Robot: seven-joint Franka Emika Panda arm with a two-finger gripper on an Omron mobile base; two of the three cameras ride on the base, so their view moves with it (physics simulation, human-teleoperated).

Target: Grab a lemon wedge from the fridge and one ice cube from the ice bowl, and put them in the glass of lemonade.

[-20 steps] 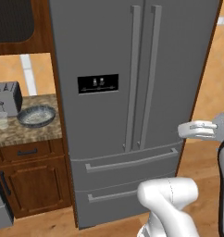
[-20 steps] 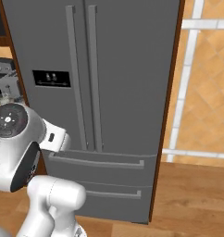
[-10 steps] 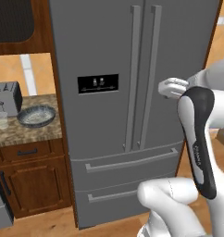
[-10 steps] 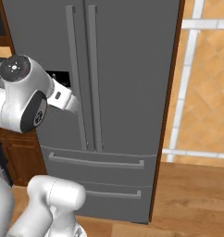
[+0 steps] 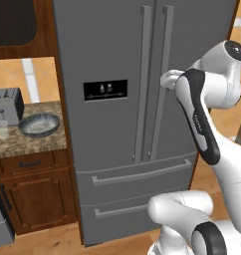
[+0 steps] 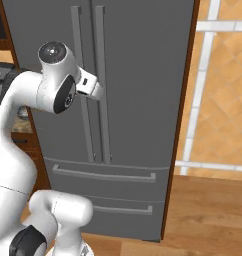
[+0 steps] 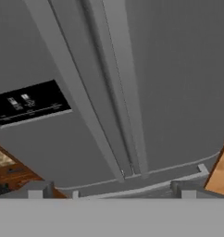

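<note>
Gripper [image 5: 168, 79], jaws open and empty, hovers just beside the fridge's [image 5: 107, 45] upright right-door handle [image 5: 161, 79].

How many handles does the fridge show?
4: two long vertical door handles, left and right, flanking the center seam, and two horizontal drawer handles, upper and lower with its right end hidden behind the arm.
</note>
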